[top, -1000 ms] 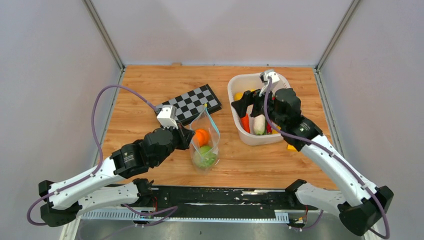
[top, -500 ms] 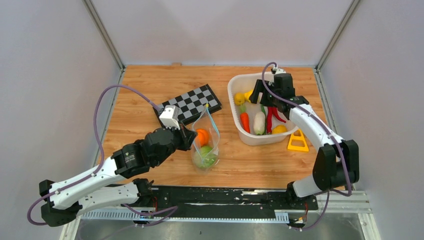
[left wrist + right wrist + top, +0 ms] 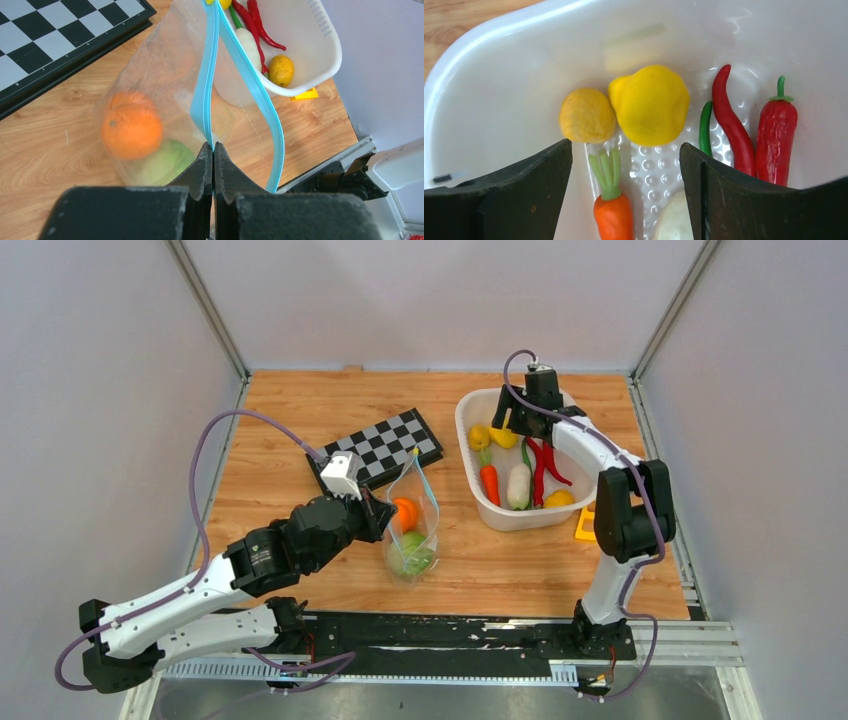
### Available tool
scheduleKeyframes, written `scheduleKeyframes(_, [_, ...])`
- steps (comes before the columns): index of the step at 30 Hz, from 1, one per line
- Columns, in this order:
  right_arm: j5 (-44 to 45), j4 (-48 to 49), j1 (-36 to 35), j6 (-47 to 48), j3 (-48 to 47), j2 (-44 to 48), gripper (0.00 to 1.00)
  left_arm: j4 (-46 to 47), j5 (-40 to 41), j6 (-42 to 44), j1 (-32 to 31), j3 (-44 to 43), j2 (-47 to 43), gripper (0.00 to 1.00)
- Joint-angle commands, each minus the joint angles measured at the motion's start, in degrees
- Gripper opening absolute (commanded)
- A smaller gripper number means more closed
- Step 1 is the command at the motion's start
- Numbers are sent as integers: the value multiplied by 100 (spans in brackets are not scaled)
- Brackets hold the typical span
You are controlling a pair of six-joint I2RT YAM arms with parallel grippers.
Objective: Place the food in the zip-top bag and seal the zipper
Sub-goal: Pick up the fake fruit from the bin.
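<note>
Left fingers: pressed fully together, pinching the teal edge of the zip-top bag partway along the left side of its mouth.
Zip-top bag: stands upright on the surface, just in front of the chessboard and to the left of the white basket, with its mouth gaping upward.
Zipper: two teal strips meet at the far end and spread apart toward the left fingers, so the bag is unsealed.
Inside the bag: an orange rests on top of a green cabbage.
Right fingers: spread wide and holding nothing, they hang inside the far part of the basket above the food.
Between the right fingertips, wrist view: a yellow pear-shaped fruit touches a lemon, and the green top of a carrot sits just below them.
Rest of the basket: a white radish lies beside the carrot. A green pepper, a long red chili and a stubby red pepper lie side by side on the right.
</note>
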State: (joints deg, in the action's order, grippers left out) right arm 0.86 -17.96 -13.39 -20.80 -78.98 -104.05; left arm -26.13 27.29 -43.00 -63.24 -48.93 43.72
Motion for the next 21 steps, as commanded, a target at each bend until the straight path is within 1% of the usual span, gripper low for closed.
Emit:
scheduleKeyframes(1, [84, 321, 119, -30, -532, -454, 78, 274, -12, 93, 0, 94, -52, 0])
scheduleKeyframes(5, [289, -84, 157, 114, -1069, -935, 77, 286, 23, 97, 2, 125, -83, 0])
scheduleKeyframes(10, [19, -134, 291, 189, -1136, -1194, 69, 275, 64, 117, 0, 149, -84, 0])
scheduleKeyframes(12, [-282, -150, 307, 205, -1129, -1259, 67, 305, 64, 123, 4, 155, -49, 0])
scheduleKeyframes(14, [-406, -157, 310, 211, -1054, -1273, 67, 327, 31, 133, 2, 141, -12, 0])
scheduleKeyframes(17, [-612, 3, 310, 245, -855, -1218, 72, 332, -5, 143, 4, 112, 59, 0])
scheduleKeyframes(18, [-651, 37, 310, 262, -793, -1216, 72, 341, -24, 143, -2, 107, 75, 0])
scheduleKeyframes(20, [-681, 60, 319, 296, -785, -1257, 71, 344, -43, 143, -1, 105, 92, 0])
scheduleKeyframes(21, [-690, 25, 326, 308, -815, -1293, 69, 353, -61, 143, 0, 104, 107, 0])
